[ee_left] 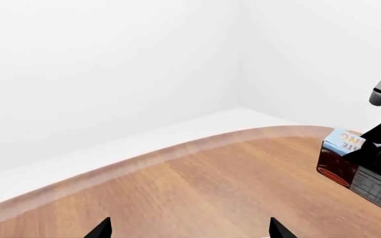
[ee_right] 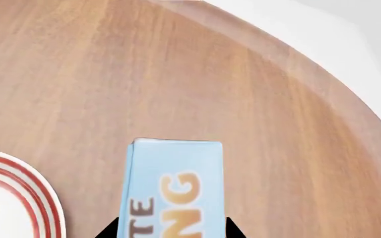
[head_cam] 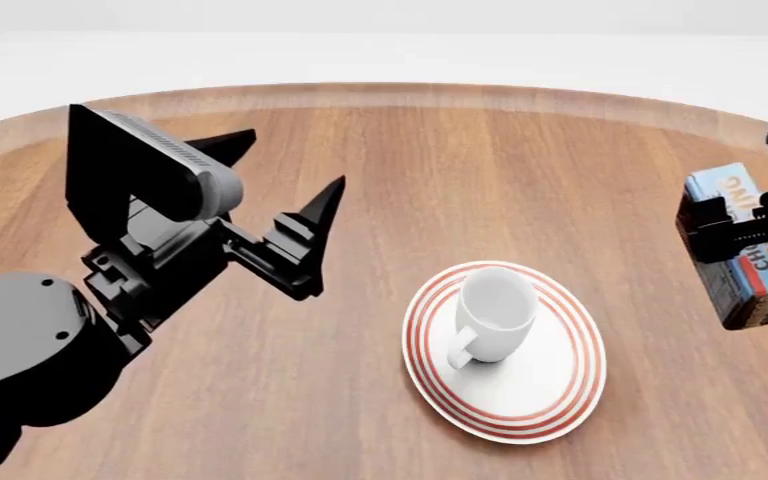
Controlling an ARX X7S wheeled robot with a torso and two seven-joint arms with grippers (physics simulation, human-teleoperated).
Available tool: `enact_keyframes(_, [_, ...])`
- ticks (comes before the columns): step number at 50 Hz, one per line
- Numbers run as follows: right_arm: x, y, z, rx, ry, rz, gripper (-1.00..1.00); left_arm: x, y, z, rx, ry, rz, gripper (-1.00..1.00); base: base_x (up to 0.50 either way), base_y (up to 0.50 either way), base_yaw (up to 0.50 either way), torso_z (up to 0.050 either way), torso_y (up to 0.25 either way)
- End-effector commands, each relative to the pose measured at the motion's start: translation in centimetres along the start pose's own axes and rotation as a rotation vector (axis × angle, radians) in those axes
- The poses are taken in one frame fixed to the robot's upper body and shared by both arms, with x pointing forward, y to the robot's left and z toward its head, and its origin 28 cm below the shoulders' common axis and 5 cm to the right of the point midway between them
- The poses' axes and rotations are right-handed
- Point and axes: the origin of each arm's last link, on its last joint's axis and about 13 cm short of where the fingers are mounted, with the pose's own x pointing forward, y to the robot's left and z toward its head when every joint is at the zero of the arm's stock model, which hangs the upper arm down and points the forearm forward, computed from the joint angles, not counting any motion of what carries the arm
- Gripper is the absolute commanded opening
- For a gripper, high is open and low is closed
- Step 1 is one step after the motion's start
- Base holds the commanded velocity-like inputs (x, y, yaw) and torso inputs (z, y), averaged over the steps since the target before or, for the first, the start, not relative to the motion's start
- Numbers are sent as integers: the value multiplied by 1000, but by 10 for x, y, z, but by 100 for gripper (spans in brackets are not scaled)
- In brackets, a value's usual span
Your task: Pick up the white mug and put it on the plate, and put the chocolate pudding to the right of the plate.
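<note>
The white mug (head_cam: 495, 313) stands upright on the red-ringed plate (head_cam: 558, 395) in the head view, handle toward me. My right gripper (head_cam: 755, 222) is shut on the chocolate pudding carton (head_cam: 742, 250) at the far right, to the right of the plate; I cannot tell whether it touches the table. In the right wrist view the carton's light blue face (ee_right: 174, 188) sits between the fingertips, with the plate's rim (ee_right: 35, 196) beside it. My left gripper (head_cam: 291, 195) is open and empty, raised over the table left of the plate. The carton also shows in the left wrist view (ee_left: 359, 168).
The round wooden table (head_cam: 398, 170) has a pale rim (head_cam: 384, 92) and white floor beyond it. The left arm's bulky white body (head_cam: 37, 340) fills the lower left of the head view.
</note>
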Motion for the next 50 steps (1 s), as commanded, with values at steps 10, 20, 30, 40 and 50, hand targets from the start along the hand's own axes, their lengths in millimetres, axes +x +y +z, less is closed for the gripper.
enact_keyframes(10, [3,7,-14,-76,43,103,-100,5,-3,1,13,-18,-36,100,0,0,0,0,0])
enact_keyframes(20, [4,7,-18,-64,47,104,-100,5,-4,1,12,-18,-35,100,0,0,0,0,0])
enact_keyframes(30, [12,9,-25,79,5,107,-100,4,-4,-1,11,-15,-36,100,0,0,0,0,0])
enact_keyframes(40, [18,9,-36,140,16,93,-100,5,-4,0,13,-14,-35,100,0,0,0,0,0])
enact_keyframes(50, [24,12,-42,133,41,88,-100,5,-4,1,14,-13,-35,100,0,0,0,0,1])
